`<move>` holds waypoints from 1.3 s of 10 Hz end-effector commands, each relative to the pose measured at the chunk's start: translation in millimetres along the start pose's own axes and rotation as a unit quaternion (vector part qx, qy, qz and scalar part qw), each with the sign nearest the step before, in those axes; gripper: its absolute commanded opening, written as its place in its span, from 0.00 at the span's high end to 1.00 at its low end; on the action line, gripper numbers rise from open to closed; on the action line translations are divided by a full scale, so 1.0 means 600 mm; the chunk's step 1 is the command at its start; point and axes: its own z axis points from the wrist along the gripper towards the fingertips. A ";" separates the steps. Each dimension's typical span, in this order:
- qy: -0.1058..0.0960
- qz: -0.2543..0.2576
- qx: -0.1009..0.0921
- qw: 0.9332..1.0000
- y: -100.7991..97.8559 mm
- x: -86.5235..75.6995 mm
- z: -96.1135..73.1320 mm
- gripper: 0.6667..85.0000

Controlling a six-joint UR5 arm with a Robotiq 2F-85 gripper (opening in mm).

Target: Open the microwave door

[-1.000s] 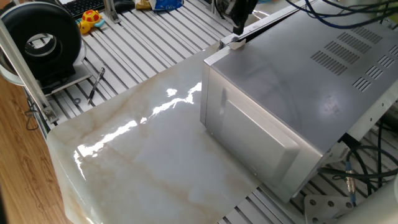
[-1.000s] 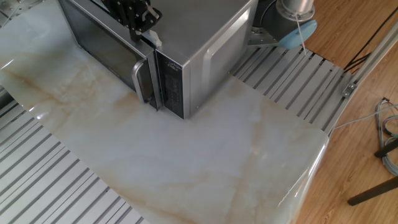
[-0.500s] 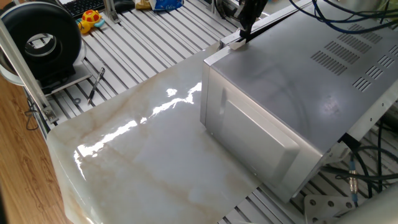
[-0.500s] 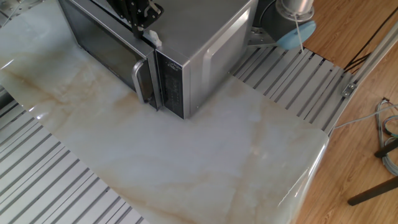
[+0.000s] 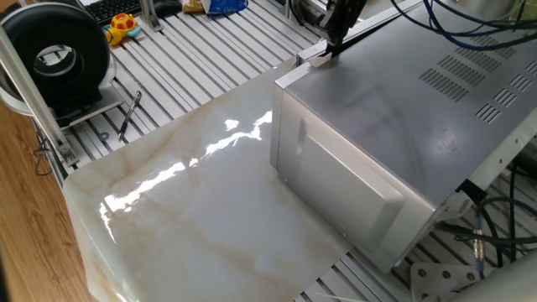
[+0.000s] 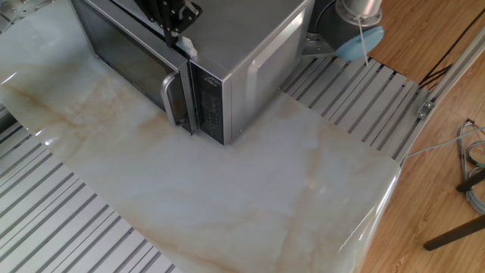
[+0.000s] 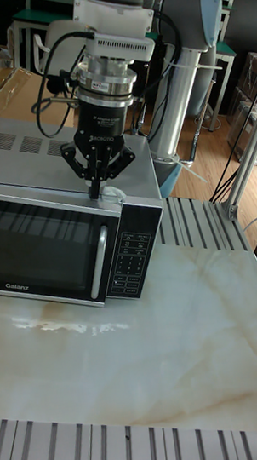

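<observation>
The silver-grey microwave (image 5: 403, 117) (image 6: 242, 53) (image 7: 17, 143) stands on the marble slab. Its microwave door (image 7: 36, 244) (image 6: 125, 61), a black-framed panel with a dark window, stands slightly ajar. The door's vertical handle (image 7: 100, 260) (image 6: 170, 95) stands beside the control panel (image 7: 132, 260). My black gripper (image 7: 97, 189) (image 6: 176, 36) (image 5: 330, 46) points straight down at the top front edge of the microwave, just above the handle. Its fingers meet in a point, shut on nothing that I can see. A small white piece (image 6: 187, 50) (image 5: 316, 59) lies on the casing by the fingertips.
The marble slab (image 5: 193, 210) (image 6: 250, 182) stretches out in front of the microwave. A black round device (image 5: 59, 54), a yellow toy (image 5: 123, 25) and a pen (image 5: 130, 113) lie on the slatted table to the left. Cables (image 5: 495, 239) hang behind the microwave. The arm's grey column (image 7: 185, 53) rises behind it.
The gripper shifted slightly along the microwave's top front edge one second ago and is still moving slowly. The door has not moved.
</observation>
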 end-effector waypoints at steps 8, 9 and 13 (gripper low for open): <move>0.013 -0.097 0.005 0.995 0.003 -0.095 0.005 1.00; 0.015 -0.129 0.013 0.991 0.007 -0.120 0.008 1.00; -0.001 -0.063 -0.002 0.998 0.089 -0.147 0.021 1.00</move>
